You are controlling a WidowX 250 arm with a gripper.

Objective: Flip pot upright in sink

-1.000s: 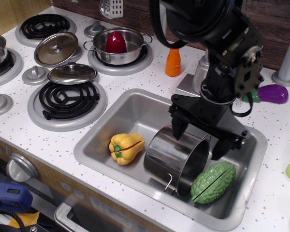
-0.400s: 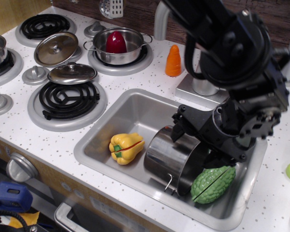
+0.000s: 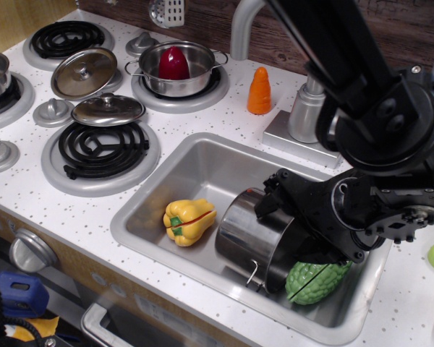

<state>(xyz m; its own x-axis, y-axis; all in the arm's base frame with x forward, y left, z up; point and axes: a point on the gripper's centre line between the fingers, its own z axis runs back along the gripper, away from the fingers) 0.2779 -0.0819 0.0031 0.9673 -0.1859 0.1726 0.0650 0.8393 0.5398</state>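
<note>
A white speckled counter (image 3: 202, 116) fills most of the view. A dark wood-plank wall (image 3: 412, 29) runs along 12 o'clock, and a lighter wood panel (image 3: 14, 18) shows at 10 o'clock. Four silver-ringed burners sit from 9 to 11 o'clock, two with bare black coils (image 3: 101, 148). At 7 o'clock the tan cabinet front (image 3: 65, 271) carries a grey knob (image 3: 30, 250).

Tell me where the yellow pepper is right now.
The yellow pepper lies on the floor of the sink, toward its left end, just left of the tipped pot and in front of the black coil burner.
</note>
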